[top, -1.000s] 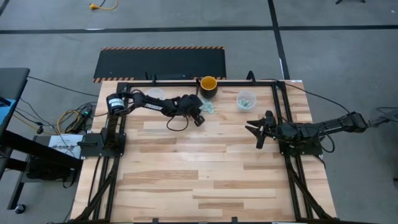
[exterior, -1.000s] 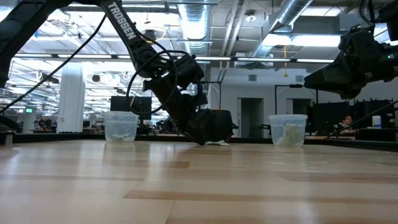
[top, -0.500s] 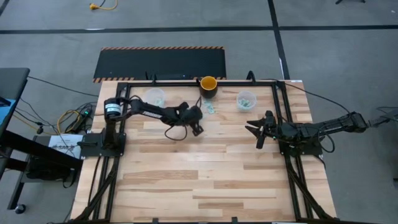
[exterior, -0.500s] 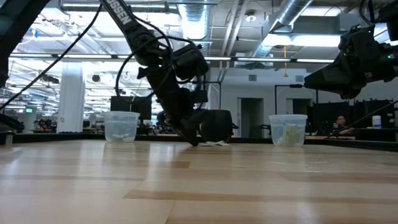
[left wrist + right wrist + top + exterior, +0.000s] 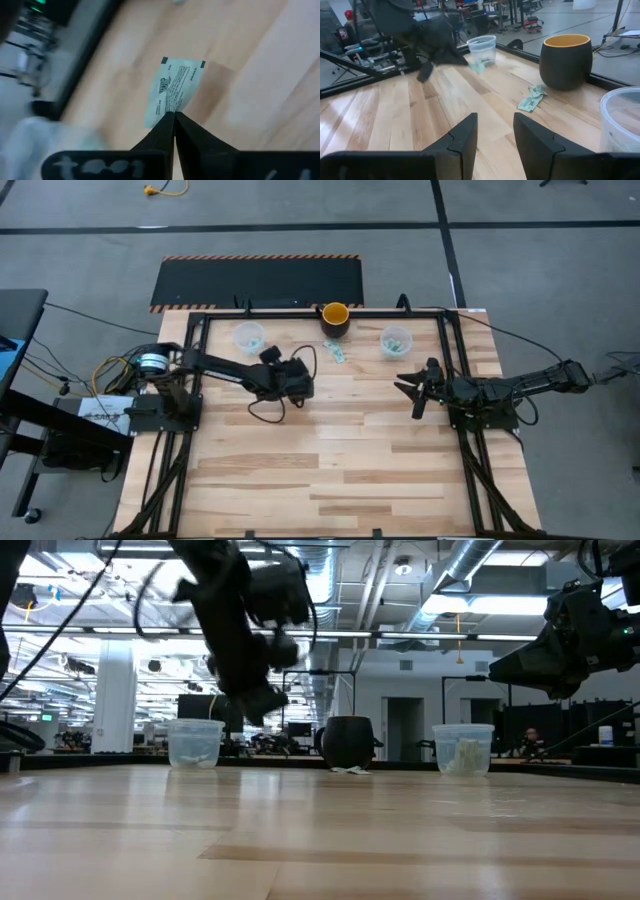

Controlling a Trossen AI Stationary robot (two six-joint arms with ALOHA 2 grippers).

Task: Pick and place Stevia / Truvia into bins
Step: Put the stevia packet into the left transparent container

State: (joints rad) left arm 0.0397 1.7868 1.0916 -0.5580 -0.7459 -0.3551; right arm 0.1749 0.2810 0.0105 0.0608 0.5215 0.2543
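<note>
The surface [image 5: 330, 450] is a top of light wooden planks, held in a black metal frame, and most of it is bare. Along its far edge stand three vessels in a row: one clear bin [image 5: 248, 336] toward the left, a dark cup [image 5: 335, 318] with a yellow-orange inside in the middle, and a second clear bin [image 5: 396, 341] toward the right. Both bins have some pale sachets inside. A few loose sachets [image 5: 337, 353] lie flat on the wood just in front of the dark cup.

The left claw [image 5: 297, 391] is above the wood, between the left bin and the dark cup and a little nearer to the viewer. Its fingers are pressed together on the edge of one sachet [image 5: 172, 91], light green and white with small print, which hangs clear of the wood. The right claw [image 5: 414, 388] waits near the right edge, raised above the wood, with its fingers [image 5: 461, 138] apart and nothing between them.

Around the surface the floor [image 5: 520, 240] is grey with dark lines, and a black mat [image 5: 258, 280] with a striped orange border lies behind the far edge. Cables [image 5: 110, 370] run beside the left arm's base. In the low view the room behind is a large open hall with pipes and ducts [image 5: 400, 580] under the ceiling, rows of lamps, a white column [image 5: 115, 690] and a person [image 5: 530, 740] sitting far away on the right.
</note>
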